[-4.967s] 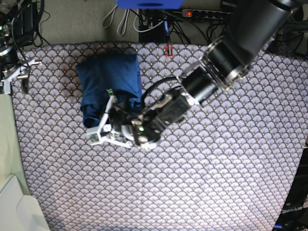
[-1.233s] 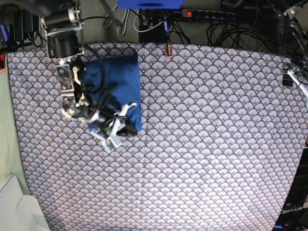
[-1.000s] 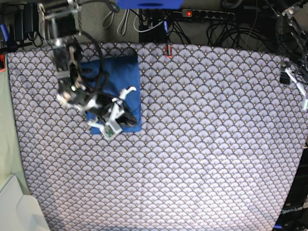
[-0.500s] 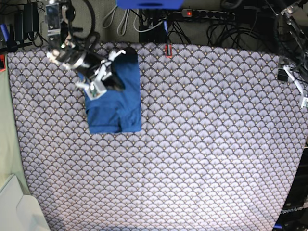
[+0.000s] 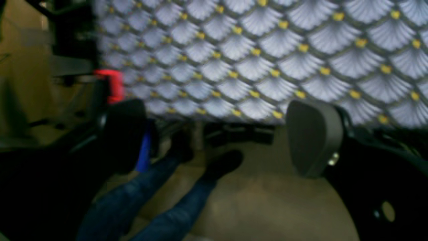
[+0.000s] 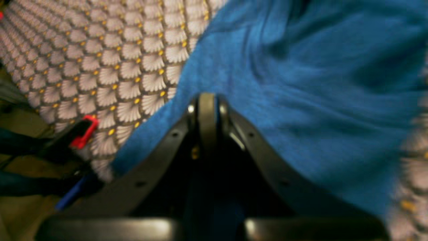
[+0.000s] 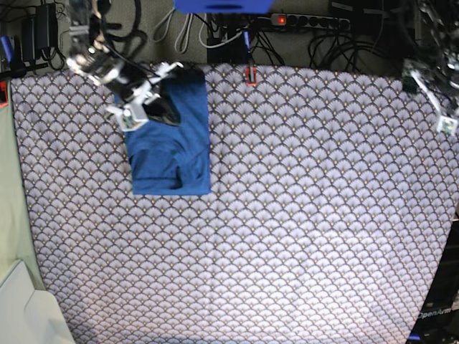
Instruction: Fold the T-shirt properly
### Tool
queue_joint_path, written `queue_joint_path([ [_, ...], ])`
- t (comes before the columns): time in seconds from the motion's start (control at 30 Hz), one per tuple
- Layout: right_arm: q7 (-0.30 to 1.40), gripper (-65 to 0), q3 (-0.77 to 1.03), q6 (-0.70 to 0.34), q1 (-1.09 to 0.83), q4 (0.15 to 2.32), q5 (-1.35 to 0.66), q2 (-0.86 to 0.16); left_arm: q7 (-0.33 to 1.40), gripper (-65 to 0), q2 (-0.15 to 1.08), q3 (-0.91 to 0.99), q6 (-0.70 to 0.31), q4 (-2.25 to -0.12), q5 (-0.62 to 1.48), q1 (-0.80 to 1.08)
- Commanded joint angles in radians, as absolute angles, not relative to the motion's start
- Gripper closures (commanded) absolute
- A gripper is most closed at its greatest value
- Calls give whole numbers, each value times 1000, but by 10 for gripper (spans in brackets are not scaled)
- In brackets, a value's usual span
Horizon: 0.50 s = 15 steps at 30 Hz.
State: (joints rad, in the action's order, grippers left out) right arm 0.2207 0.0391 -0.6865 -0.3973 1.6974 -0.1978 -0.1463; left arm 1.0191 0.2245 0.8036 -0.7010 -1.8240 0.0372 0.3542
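Right fingers (image 6: 207, 107) now farther back, together over folded T-shirt (image 7: 171, 147).

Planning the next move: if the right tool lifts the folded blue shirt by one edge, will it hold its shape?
Probably not. The folded blue knit T-shirt shows soft creases, so it looks floppy and likely to sag and unfold. It seems light and may drag across the scallop-patterned table cover.

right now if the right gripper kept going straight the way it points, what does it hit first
Most likely the blue T-shirt: the right gripper, jaws shut, points straight at the cloth, which fills the right wrist view ahead of its tip. How much gap remains is unclear.
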Motion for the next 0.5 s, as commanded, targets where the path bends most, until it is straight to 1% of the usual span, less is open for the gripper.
queue_joint_path([
  [0.0,183,-3,56,-698,-412,1764,-220,-150,998,-650,240,811,-698,-1839,42,377],
  [0.1,183,-3,94,-698,-498,1893,-220,-150,964,-650,214,809,-698,-1839,44,414],
  [0.2,179,-3,147,-698,-584,1972,-220,-148,935,-650,193,802,-698,-1839,44,450],
  [0.33,177,-3,254,-698,-682,1982,-220,-119,920,-650,150,800,-698,-1839,44,484],
  [0.47,156,-2,372,-698,-756,1956,-251,-67,885,-650,102,800,-698,-1814,35,506],
])
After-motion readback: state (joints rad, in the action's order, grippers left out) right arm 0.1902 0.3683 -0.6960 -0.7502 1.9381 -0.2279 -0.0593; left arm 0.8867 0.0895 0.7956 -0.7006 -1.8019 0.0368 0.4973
